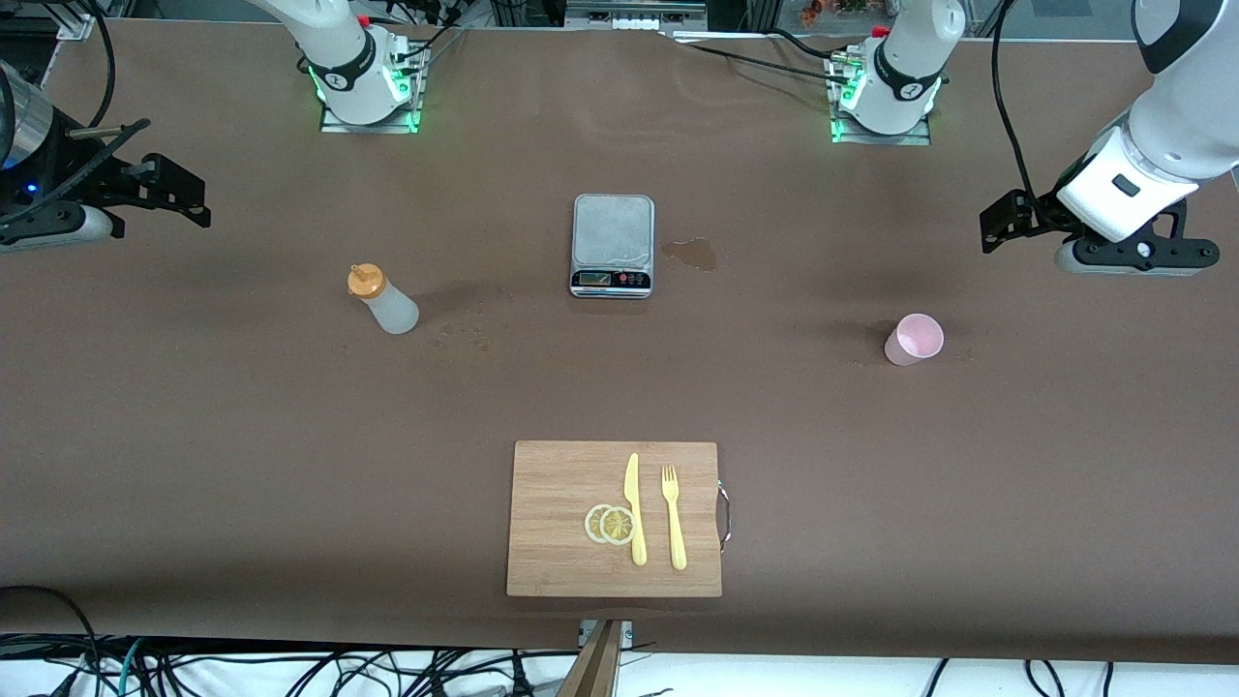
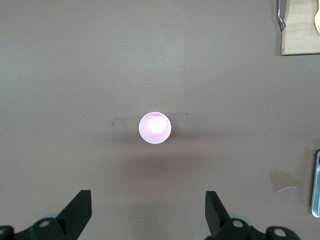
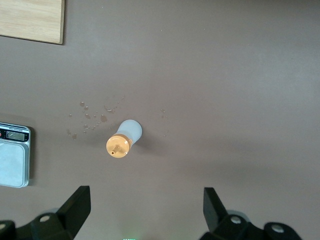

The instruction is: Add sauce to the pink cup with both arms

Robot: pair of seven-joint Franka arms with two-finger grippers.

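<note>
The sauce bottle (image 1: pixel 384 300), whitish with an orange nozzle cap, stands upright on the brown table toward the right arm's end. It also shows in the right wrist view (image 3: pixel 124 139). My right gripper (image 1: pixel 189 194) hangs open and empty over the table at that end, apart from the bottle; in its wrist view (image 3: pixel 145 205) the jaws are spread wide. The pink cup (image 1: pixel 914 339) stands upright toward the left arm's end and shows from above in the left wrist view (image 2: pixel 155 127). My left gripper (image 1: pixel 999 223) hangs open and empty over the table, apart from the cup (image 2: pixel 148 210).
A grey scale (image 1: pixel 612 244) sits mid-table, with a wet stain (image 1: pixel 692 254) beside it. Small drops (image 3: pixel 92 115) lie between bottle and scale. A wooden cutting board (image 1: pixel 552 561) nearer the front camera holds lemon slices (image 1: pixel 610 524), a yellow knife (image 1: pixel 634 508) and a fork (image 1: pixel 674 518).
</note>
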